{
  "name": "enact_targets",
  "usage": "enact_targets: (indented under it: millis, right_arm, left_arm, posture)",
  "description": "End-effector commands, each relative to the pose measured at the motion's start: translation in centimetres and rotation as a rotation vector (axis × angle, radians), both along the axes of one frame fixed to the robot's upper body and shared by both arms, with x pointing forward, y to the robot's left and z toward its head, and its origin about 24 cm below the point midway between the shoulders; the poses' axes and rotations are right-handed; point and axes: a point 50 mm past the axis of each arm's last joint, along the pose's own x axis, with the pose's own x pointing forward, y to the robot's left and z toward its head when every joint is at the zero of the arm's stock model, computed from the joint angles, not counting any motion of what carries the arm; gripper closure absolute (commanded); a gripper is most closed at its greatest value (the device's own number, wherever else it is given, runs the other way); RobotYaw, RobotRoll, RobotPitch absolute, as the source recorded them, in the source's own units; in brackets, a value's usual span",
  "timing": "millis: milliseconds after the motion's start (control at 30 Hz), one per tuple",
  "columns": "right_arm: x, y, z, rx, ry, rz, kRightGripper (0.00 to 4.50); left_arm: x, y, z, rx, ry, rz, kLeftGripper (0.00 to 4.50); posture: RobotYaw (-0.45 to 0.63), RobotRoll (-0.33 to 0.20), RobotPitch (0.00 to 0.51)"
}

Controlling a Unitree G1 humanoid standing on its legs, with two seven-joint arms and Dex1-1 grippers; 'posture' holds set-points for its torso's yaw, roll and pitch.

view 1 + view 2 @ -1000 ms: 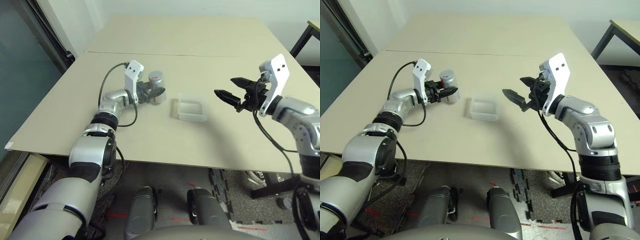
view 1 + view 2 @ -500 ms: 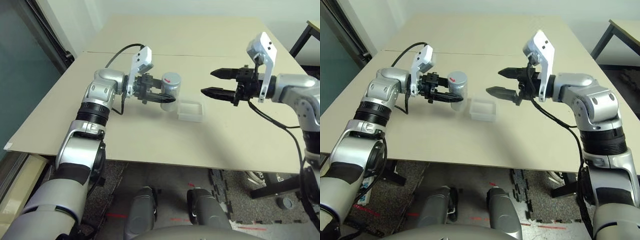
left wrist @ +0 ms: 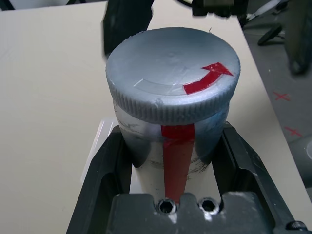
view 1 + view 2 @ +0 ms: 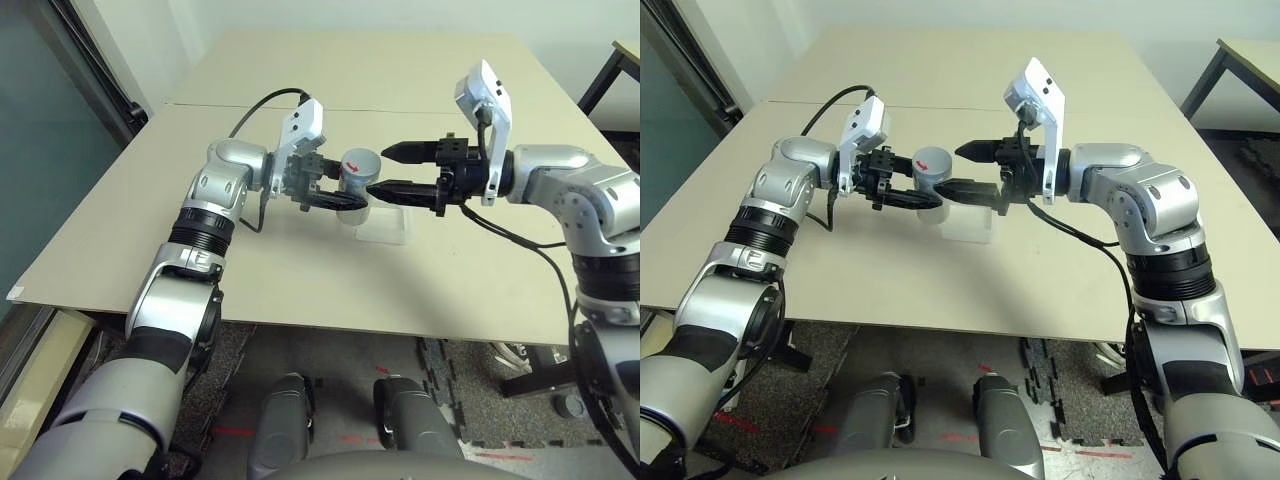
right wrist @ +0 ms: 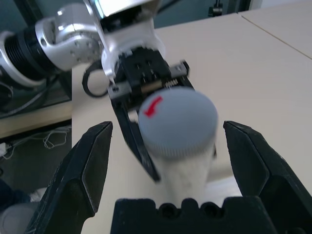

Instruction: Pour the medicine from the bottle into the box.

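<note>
My left gripper (image 4: 338,195) is shut on the bottle (image 4: 355,168), a silver-grey cylinder with a red stripe and a grey cap with a red arrow (image 3: 173,80). It holds the bottle in the air, just left of the box (image 4: 386,226), which lies flat on the table. The box is clear, shallow plastic. My right gripper (image 4: 382,170) is open and reaches in from the right, one finger (image 5: 90,165) on each side of the cap (image 5: 178,122), with a gap on both sides.
The beige table (image 4: 300,270) has a seam (image 4: 250,106) across its far part. Its front edge runs close to my body. A glass wall (image 4: 50,150) stands at the left and a dark table leg (image 4: 600,85) at the far right.
My left gripper has lifted the bottle off the table and carried it right, up to the box. My right gripper has swung left until its open fingers flank the cap.
</note>
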Motion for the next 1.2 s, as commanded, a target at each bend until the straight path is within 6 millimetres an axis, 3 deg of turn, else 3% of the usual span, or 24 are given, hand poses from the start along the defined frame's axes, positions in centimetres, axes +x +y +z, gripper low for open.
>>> enact_targets:
  millis: [33,400,500,633,900,1200]
  right_arm:
    - [0.0,0.4,0.4,0.003,-0.027,0.001,0.00]
    - [0.6,0.9,0.3,0.024,-0.092,-0.035,0.00]
    - [0.6,1.0,0.2,0.034,-0.103,-0.037,0.65]
    - [0.7,1.0,0.0,0.038,-0.109,-0.034,1.97]
    - [0.7,1.2,-0.5,0.033,-0.088,-0.006,1.97]
    - [1.7,0.8,-0.7,-0.035,-0.039,0.172,1.97]
  left_arm:
    - [-0.2,-0.3,-0.2,-0.015,-0.001,-0.008,2.02]
    - [-0.3,-0.7,-0.1,-0.053,0.018,0.004,2.02]
    - [-0.4,-0.9,0.0,-0.066,0.026,0.008,2.02]
    - [-0.4,-1.0,0.2,-0.079,0.031,0.014,2.02]
    - [-0.6,-0.9,0.6,-0.089,0.033,0.014,2.02]
    - [-1.0,-1.5,1.3,-0.054,0.011,-0.055,2.02]
  posture:
    - [-0.06,0.000,0.068]
    - [-0.06,0.000,0.066]
    - [-0.05,0.000,0.066]
    - [-0.05,0.000,0.066]
    - [-0.04,0.000,0.068]
    - [-0.03,0.000,0.078]
